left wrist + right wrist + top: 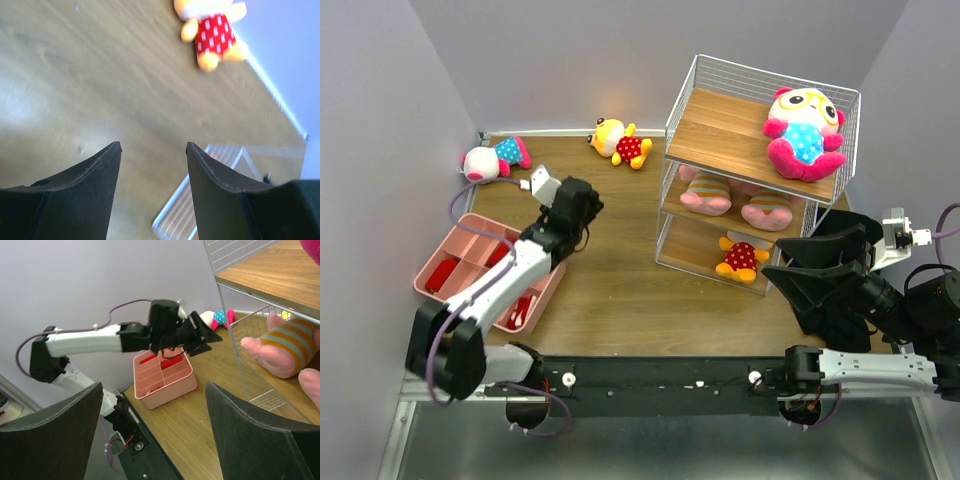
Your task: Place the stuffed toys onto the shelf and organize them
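Top external view, and four of the stuffed toys are up on the shelf (720, 125) at the right of the frame. A white-faced toy (805, 130) is on the top board, head toward the top edge, pink feet toward the bottom. Two pink striped pigs (705, 192) (770, 210) lie side by side on the middle tier, half hidden by the board above. A yellow toy in red dots (742, 258) is on the bottom tier, legs toward the lower edge.

Two more are out on the wooden table (620, 290). A yellow one (620, 142) lies at upper centre, long axis running left to right, head to the left. A second white-faced one (492, 160) lies in the upper left corner, head left, feet right.

The left gripper (582, 205) hangs above the table beside the pink tray (430, 265). In its wrist view the jaws stand apart with bare wood between them. The right gripper (154, 386) gapes wide near the shelf's lower right, gripping nothing.
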`<state>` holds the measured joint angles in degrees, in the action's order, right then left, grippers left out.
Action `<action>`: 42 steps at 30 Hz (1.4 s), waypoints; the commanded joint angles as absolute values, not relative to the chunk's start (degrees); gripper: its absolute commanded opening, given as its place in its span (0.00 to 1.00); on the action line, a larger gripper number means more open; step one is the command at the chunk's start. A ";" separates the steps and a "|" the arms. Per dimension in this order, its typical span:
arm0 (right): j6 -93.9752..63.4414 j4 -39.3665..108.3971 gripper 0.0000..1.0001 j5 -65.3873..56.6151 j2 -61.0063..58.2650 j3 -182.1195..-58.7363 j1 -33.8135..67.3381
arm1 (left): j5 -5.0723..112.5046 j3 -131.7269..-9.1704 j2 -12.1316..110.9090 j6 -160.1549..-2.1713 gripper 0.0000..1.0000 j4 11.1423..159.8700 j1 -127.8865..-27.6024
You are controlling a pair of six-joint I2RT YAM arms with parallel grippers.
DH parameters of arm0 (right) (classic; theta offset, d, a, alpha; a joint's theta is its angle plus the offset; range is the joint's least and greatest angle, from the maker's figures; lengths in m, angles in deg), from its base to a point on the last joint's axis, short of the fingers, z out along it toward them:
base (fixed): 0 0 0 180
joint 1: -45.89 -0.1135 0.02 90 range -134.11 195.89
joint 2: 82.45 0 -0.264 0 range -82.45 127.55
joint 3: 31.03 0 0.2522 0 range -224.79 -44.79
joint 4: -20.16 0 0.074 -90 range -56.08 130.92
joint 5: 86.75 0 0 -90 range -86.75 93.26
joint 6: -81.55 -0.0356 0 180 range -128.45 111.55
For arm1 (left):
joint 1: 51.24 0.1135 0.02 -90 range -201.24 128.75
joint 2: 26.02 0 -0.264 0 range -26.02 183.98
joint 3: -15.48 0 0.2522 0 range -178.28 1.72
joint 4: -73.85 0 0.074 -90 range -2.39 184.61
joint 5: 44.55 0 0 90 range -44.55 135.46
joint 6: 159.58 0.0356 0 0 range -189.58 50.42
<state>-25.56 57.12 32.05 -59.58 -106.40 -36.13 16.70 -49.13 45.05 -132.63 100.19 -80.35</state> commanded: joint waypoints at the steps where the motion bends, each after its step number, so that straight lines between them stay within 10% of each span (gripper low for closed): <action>1: -25.42 56.07 0.90 31.20 -59.51 -105.62 -36.29 | 28.92 -59.17 58.68 -130.15 0.64 91.04 -73.84; 30: -20.41 54.66 0.90 35.85 -64.78 -99.29 -36.29 | 32.80 -102.32 110.65 -117.84 0.67 80.31 -72.78; 39: -20.40 55.10 0.90 37.62 -66.37 -98.84 -36.29 | 30.51 -102.87 111.45 -117.05 0.30 81.55 -72.52; 42: -20.67 55.45 0.90 37.71 -66.45 -98.93 -36.29 | 30.86 -100.60 109.78 -115.56 0.00 81.63 -72.25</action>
<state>-21.21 54.98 35.70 -65.61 -98.94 -36.15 32.31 -102.55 111.54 -118.09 80.58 -72.94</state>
